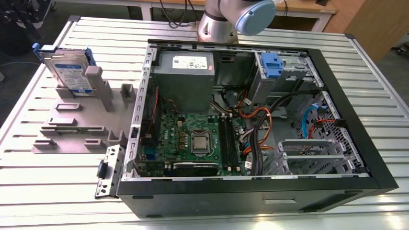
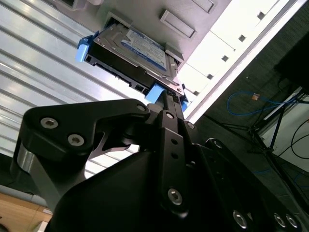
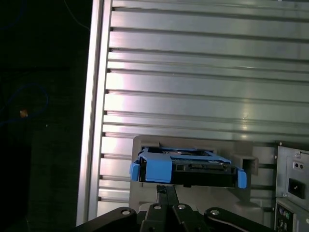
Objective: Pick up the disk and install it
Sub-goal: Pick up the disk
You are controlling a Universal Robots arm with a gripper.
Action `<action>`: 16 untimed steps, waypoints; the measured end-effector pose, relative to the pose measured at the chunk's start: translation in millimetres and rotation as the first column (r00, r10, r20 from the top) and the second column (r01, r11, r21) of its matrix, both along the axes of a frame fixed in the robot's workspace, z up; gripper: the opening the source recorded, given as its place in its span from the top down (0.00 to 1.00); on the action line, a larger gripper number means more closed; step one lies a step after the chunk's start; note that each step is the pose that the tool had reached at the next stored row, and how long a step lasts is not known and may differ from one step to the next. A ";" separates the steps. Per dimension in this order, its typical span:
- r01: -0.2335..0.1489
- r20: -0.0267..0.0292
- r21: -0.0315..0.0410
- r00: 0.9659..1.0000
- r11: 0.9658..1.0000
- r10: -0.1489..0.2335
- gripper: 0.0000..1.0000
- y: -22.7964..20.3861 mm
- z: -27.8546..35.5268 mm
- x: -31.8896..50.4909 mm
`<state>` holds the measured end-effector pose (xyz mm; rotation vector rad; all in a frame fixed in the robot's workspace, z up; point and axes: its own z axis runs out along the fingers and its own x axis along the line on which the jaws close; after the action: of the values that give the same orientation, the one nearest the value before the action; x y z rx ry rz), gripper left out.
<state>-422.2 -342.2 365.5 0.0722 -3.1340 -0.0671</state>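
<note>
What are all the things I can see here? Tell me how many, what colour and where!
disk: one, silver with a white-and-blue label and a blue carrier, standing on edge in the holder at the exterior view's left
holder: one, grey, on the table beside the computer case
computer case: one, black, open, in the middle of the table
power supply: one, grey with a white sticker, inside the case
circuit board: one, green, on the case floor
latch piece: one, blue, in the case's drive bay
cables: several, orange, black and blue, inside the case
table: one, ribbed silver
arm: one, silver and light blue, behind the case
gripper: one, black, aimed at the disk, not touching it
</note>
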 end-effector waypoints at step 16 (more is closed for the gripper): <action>-0.163 0.000 0.000 0.987 0.987 0.163 0.89 0.0 0.0 0.0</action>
<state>-422.2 -342.2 365.4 0.3279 -3.1142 -0.0661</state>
